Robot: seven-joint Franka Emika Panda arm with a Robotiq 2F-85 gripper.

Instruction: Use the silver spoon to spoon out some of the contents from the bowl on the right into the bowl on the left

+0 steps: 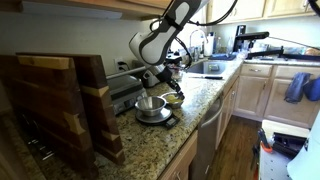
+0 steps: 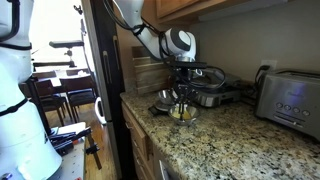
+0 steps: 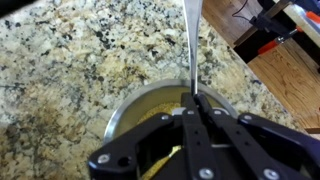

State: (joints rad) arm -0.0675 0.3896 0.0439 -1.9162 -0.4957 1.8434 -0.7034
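My gripper (image 3: 195,106) is shut on the handle of the silver spoon (image 3: 192,40), which runs away from the jaws over the counter. Directly below the jaws is a metal bowl (image 3: 122,108) holding yellowish grainy contents (image 3: 152,124). In both exterior views the gripper (image 1: 167,82) (image 2: 183,93) hangs over this filled bowl (image 1: 175,99) (image 2: 183,113). A second, larger silver bowl (image 1: 151,106) (image 2: 164,98) stands right beside it. The spoon's scoop end is hidden.
Tall wooden cutting boards (image 1: 60,100) stand close to the bowls. A toaster (image 2: 290,98) and a silver grill appliance (image 2: 214,96) sit along the granite counter (image 3: 60,60). A sink (image 1: 208,68) lies farther back. The counter edge drops to the wooden floor (image 3: 290,80).
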